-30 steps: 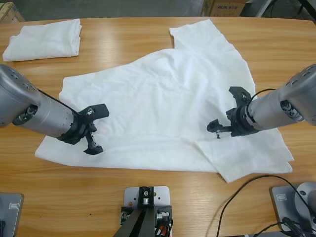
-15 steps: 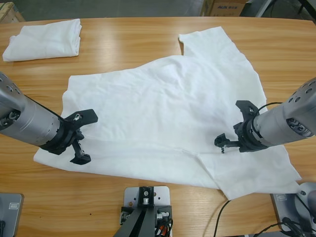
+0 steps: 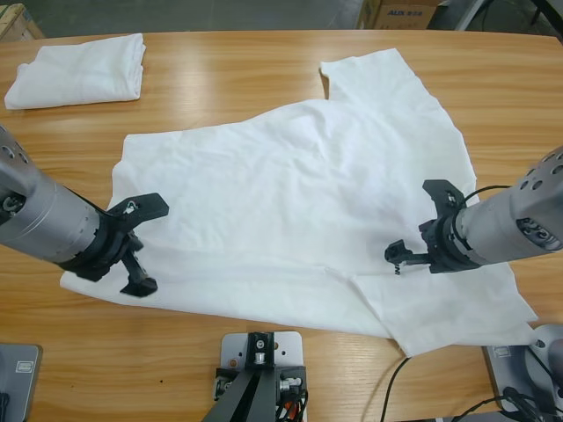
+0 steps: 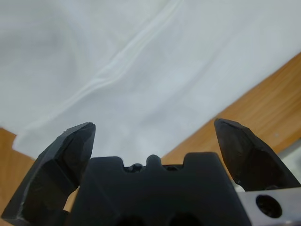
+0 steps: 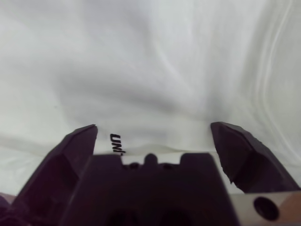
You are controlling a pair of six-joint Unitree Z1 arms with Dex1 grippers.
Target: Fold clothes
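Large white T-shirt [image 3: 290,202] spread rumpled across middle of worktop [image 3: 229,79], one sleeve toward far edge, near-right corner folded over. Left tool [image 3: 141,246] released, jaws wide apart, over shirt's near-left hem; seam and bare worktop visible in left wrist view. Right tool [image 3: 420,224] also released, jaws spread, above shirt's right side, small dark printed mark [image 5: 116,143] just by it. Second shirt [image 3: 77,69] folded at far-left corner, well apart.
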